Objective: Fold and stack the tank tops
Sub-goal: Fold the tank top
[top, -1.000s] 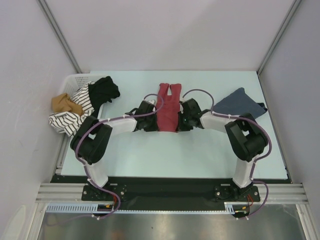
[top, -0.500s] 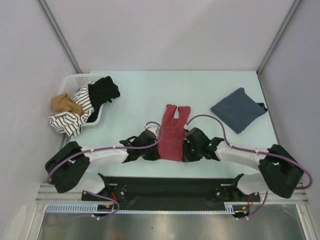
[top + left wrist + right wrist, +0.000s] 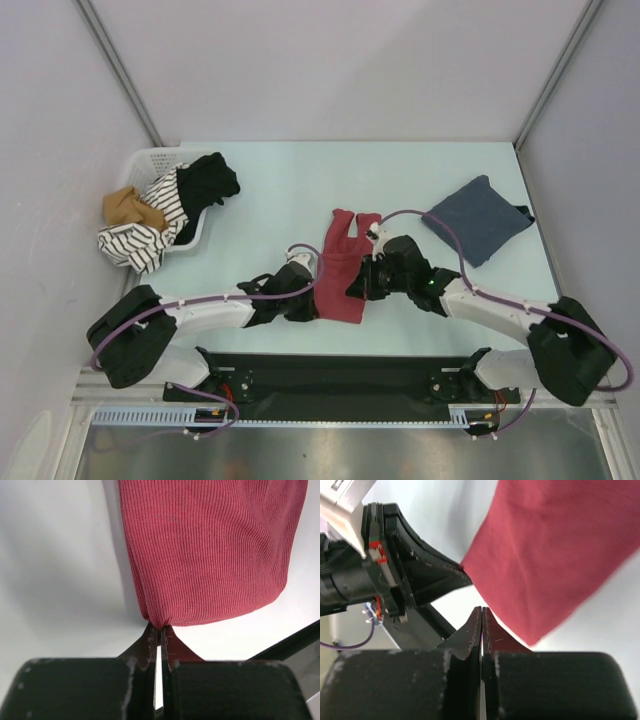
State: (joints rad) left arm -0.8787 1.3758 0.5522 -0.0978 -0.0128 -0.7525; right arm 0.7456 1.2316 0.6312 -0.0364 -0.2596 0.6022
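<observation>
both arms lie low, reaching inward across the lower middle of the overhead view. the red tank top (image 3: pixel 342 268) lies lengthwise between them at centre; the blue-grey tank top (image 3: pixel 474 218) sits folded at upper right. left gripper (image 3: pixel 159 631) is clamped on the red top's lower corner. right gripper (image 3: pixel 481 612) is closed at its right edge; it holds no cloth.

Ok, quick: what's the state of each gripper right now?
Left gripper: closed, pinching a corner of the red tank top.
Right gripper: closed at that top's edge; it grips no cloth.
</observation>
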